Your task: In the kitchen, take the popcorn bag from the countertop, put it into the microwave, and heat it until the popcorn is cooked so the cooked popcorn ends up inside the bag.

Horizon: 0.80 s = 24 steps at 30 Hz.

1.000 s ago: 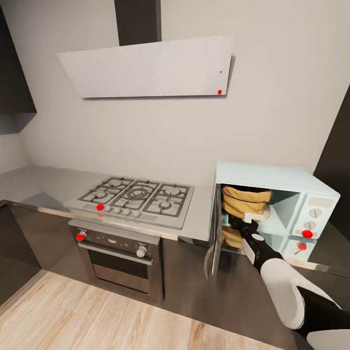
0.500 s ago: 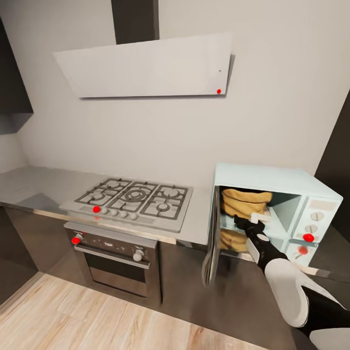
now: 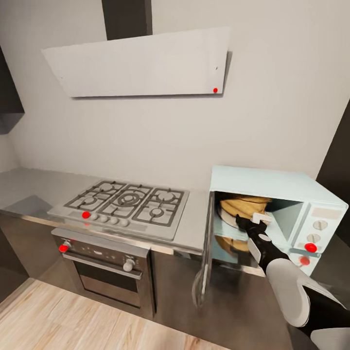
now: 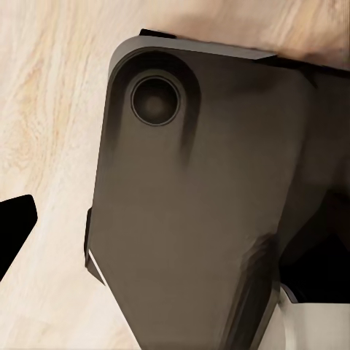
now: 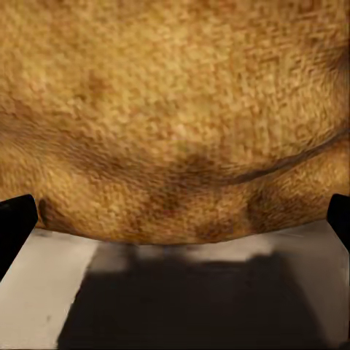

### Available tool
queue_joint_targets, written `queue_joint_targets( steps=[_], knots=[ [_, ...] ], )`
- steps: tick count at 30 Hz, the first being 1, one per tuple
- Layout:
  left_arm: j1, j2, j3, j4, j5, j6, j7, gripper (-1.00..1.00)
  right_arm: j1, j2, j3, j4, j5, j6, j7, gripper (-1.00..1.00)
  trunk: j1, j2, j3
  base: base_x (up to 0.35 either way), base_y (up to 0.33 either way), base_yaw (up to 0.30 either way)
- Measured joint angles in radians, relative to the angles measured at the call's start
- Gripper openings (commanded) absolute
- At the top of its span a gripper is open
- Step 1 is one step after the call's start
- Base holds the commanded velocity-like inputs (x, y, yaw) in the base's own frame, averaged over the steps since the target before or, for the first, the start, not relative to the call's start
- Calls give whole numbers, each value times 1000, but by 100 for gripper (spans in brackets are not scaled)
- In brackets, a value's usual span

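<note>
The pale mint-blue microwave stands on the grey countertop with its door swung open, seen edge-on. The tan-brown popcorn bag sits inside the cavity. My right gripper reaches into the opening just in front of the bag. In the right wrist view the sack's woven side is very close, and the right gripper is open, its black fingertips spread wide at both sides. The popcorn is hidden. A left fingertip hangs over the wooden floor beside my dark base.
A steel gas hob lies left of the microwave, with a black built-in oven under it. A white slanted hood hangs on the wall above. A dark tall cabinet borders the microwave on the right.
The whole picture has shifted as the camera moved. My right arm stays at the microwave's mouth and the bag stays inside.
</note>
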Motion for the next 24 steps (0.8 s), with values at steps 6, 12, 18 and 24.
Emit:
queue_joint_targets(
  steps=[6,12,18,24],
  knots=[
    [0,0,0,0,0,0,0,100,1,0,5,1,3,3,4,100,0,0,0,23,-27,0],
    [0,0,0,0,0,0,0,100,0,0,4,0,9,7,9,100,1,0,0,-261,-118,0],
    [0,-1,0,0,-6,0,0,100,0,0,7,0,12,8,14,100,1,0,0,-303,-128,0],
    [0,-2,-1,0,-8,0,0,100,0,0,11,0,15,9,19,100,1,0,0,-305,-127,0]
  ],
)
